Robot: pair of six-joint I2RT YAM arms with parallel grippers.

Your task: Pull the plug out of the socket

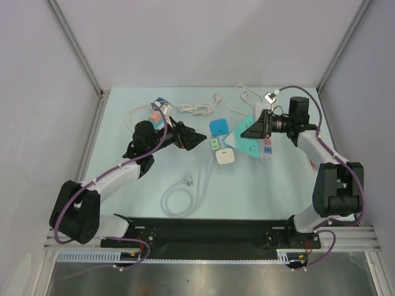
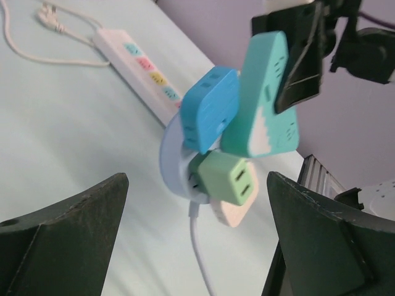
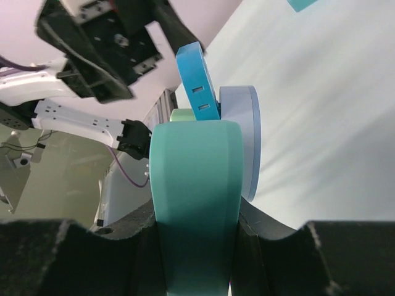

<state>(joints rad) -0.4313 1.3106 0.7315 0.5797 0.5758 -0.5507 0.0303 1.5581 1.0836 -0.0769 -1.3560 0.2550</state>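
Observation:
A round pale-blue socket (image 2: 173,161) is held up above the table with several plugs in it. They are a teal plug (image 2: 265,92), a blue plug (image 2: 210,108), a green plug (image 2: 229,177) and a cream plug (image 2: 233,214). My right gripper (image 1: 254,129) is shut on the teal plug (image 3: 194,185), which fills the gap between its fingers (image 3: 271,246). The socket's disc (image 3: 245,139) and the blue plug (image 3: 197,83) show behind it. My left gripper (image 1: 196,139) hangs open left of the cluster (image 1: 223,140), its fingers (image 2: 68,228) clear of everything.
A white power strip (image 2: 145,68) lies behind the cluster, under the right arm. A white cable loop (image 1: 182,198) trails from the socket toward the near edge. More white cables (image 1: 194,109) and small adapters (image 1: 157,114) lie at the back.

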